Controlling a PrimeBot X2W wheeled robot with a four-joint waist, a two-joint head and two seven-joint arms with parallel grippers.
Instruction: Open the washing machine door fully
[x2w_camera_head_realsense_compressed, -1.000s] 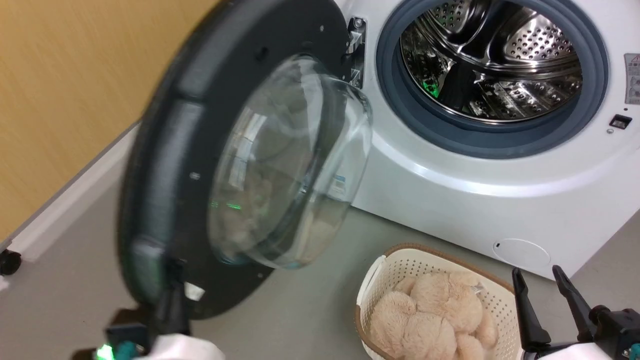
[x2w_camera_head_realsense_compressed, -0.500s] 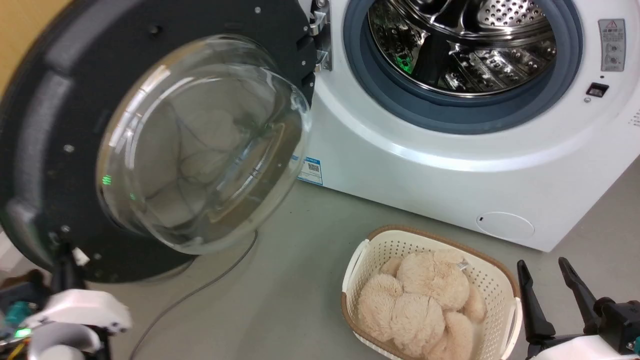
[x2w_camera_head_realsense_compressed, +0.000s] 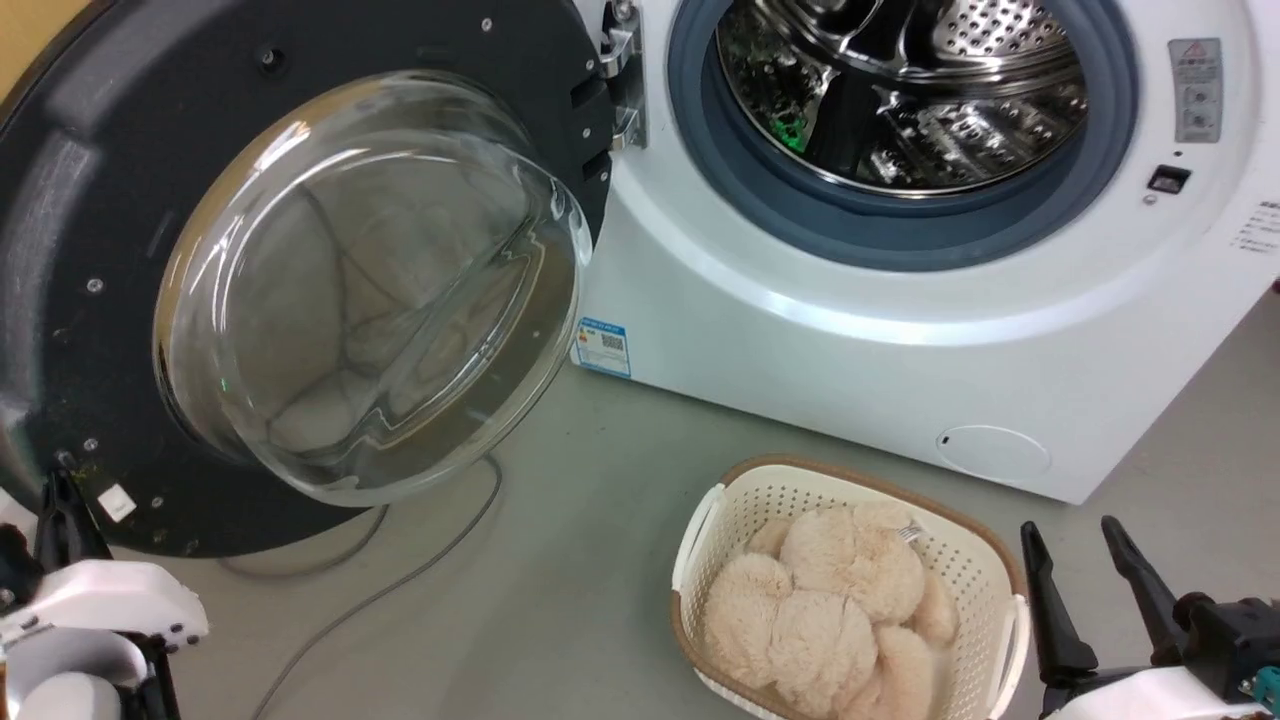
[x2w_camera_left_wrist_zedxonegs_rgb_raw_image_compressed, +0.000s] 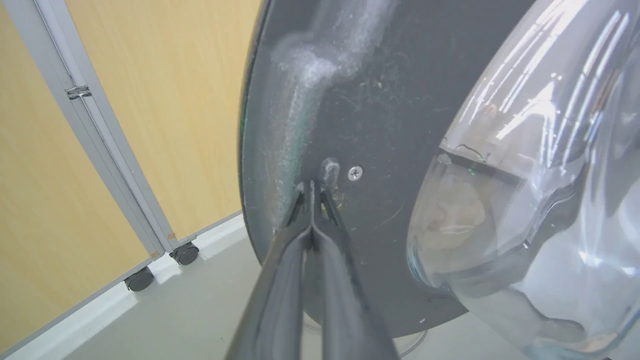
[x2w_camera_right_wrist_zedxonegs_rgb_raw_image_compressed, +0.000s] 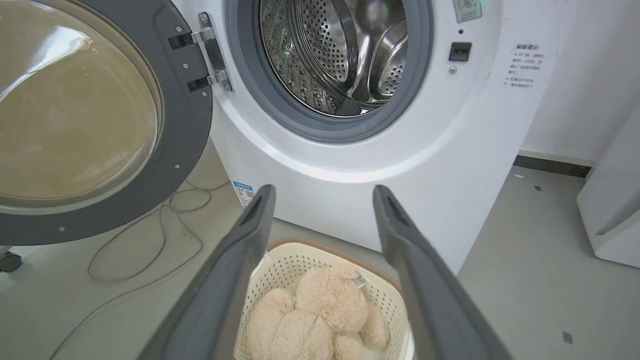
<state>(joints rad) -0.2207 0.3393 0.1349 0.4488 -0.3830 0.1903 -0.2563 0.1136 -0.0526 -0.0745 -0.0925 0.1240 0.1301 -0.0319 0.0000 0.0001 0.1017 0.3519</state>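
The washing machine door (x2w_camera_head_realsense_compressed: 100, 200), a black ring around a bulging glass bowl (x2w_camera_head_realsense_compressed: 370, 290), hangs wide open at the left of the white washing machine (x2w_camera_head_realsense_compressed: 850, 340), on its hinge (x2w_camera_head_realsense_compressed: 622, 80). My left gripper (x2w_camera_head_realsense_compressed: 62, 492) is shut at the door's lower outer edge. In the left wrist view its closed tips (x2w_camera_left_wrist_zedxonegs_rgb_raw_image_compressed: 312, 189) press the door's dark inner face (x2w_camera_left_wrist_zedxonegs_rgb_raw_image_compressed: 390, 100) beside a screw, holding nothing. My right gripper (x2w_camera_head_realsense_compressed: 1070, 530) stands open at the lower right, apart from the machine, and its spread fingers (x2w_camera_right_wrist_zedxonegs_rgb_raw_image_compressed: 260, 210) hang beside the basket. The steel drum (x2w_camera_head_realsense_compressed: 900, 90) and grey gasket (x2w_camera_head_realsense_compressed: 900, 225) lie exposed.
A cream basket (x2w_camera_head_realsense_compressed: 700, 520) holding a beige plush toy (x2w_camera_head_realsense_compressed: 840, 600) stands on the floor before the machine. A grey cable (x2w_camera_head_realsense_compressed: 400, 580) trails under the door. A yellow partition (x2w_camera_left_wrist_zedxonegs_rgb_raw_image_compressed: 175, 100) on casters (x2w_camera_left_wrist_zedxonegs_rgb_raw_image_compressed: 185, 253) stands behind the door. A white appliance (x2w_camera_right_wrist_zedxonegs_rgb_raw_image_compressed: 610, 215) stands at the right.
The door has swung further open to the left, with my shut left gripper following its lower edge. The head camera has shifted too. My right gripper has stayed open in place.
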